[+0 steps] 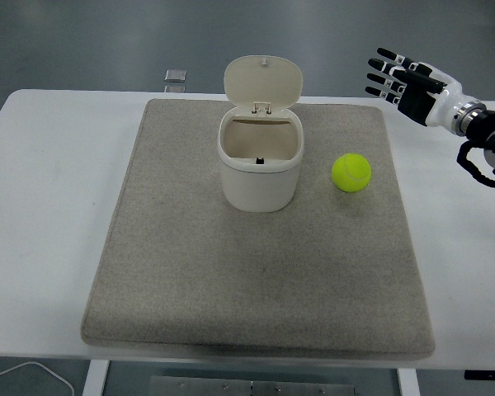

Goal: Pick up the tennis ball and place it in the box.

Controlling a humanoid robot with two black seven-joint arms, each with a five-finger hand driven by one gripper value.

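A grey felt mat (256, 272) covers most of the white table (49, 206), a small dark square object (175, 76) lies beyond the mat's eleven o'clock corner, and a white cable (29, 373) curls at seven o'clock below the table.

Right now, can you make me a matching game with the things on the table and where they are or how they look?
Things:
1. tennis ball
2. box
3. right hand
4. mat

Descriptions:
A. grey, spread flat over the table
B. white, lid standing open
C. yellow-green, lying on the mat right of the box
D. raised over the table's far right corner, fingers spread, holding nothing

Pairs: 1-C, 2-B, 3-D, 4-A
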